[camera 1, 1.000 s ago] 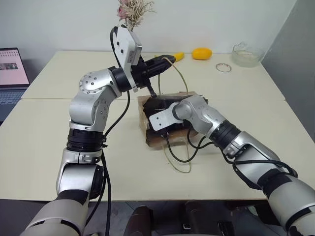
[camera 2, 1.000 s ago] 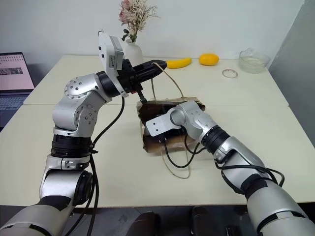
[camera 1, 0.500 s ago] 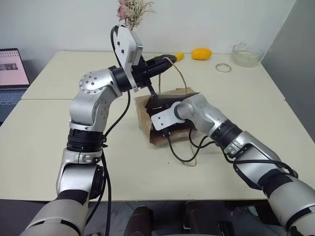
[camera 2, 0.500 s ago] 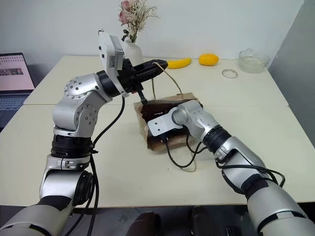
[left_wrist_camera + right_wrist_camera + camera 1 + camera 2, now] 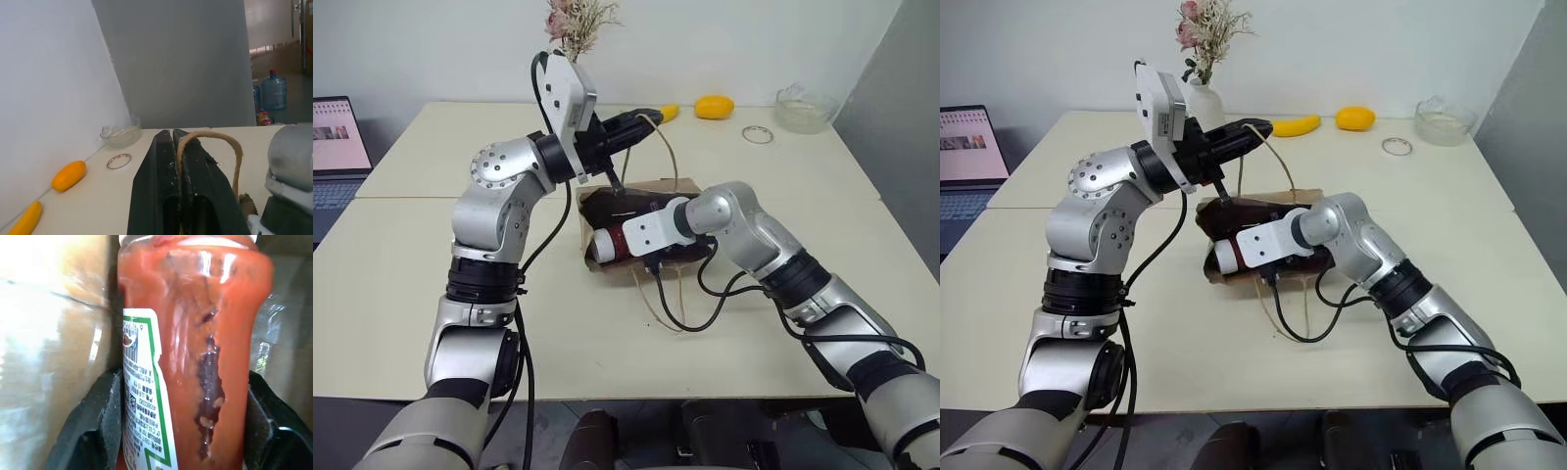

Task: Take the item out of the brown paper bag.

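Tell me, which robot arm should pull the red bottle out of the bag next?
The right one, probably. Its gripper already has the red bottle between its fingers, at the mouth of the bag. The left gripper is busy holding up the bag's cord handle.

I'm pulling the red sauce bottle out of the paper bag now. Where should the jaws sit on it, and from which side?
Grip the sauce bottle across its round body at the label, coming from its base end. It lies on its side with the cap poking out of the brown paper bag, and its straight walls let the right gripper set its jaws squarely on either side, as they sit now.
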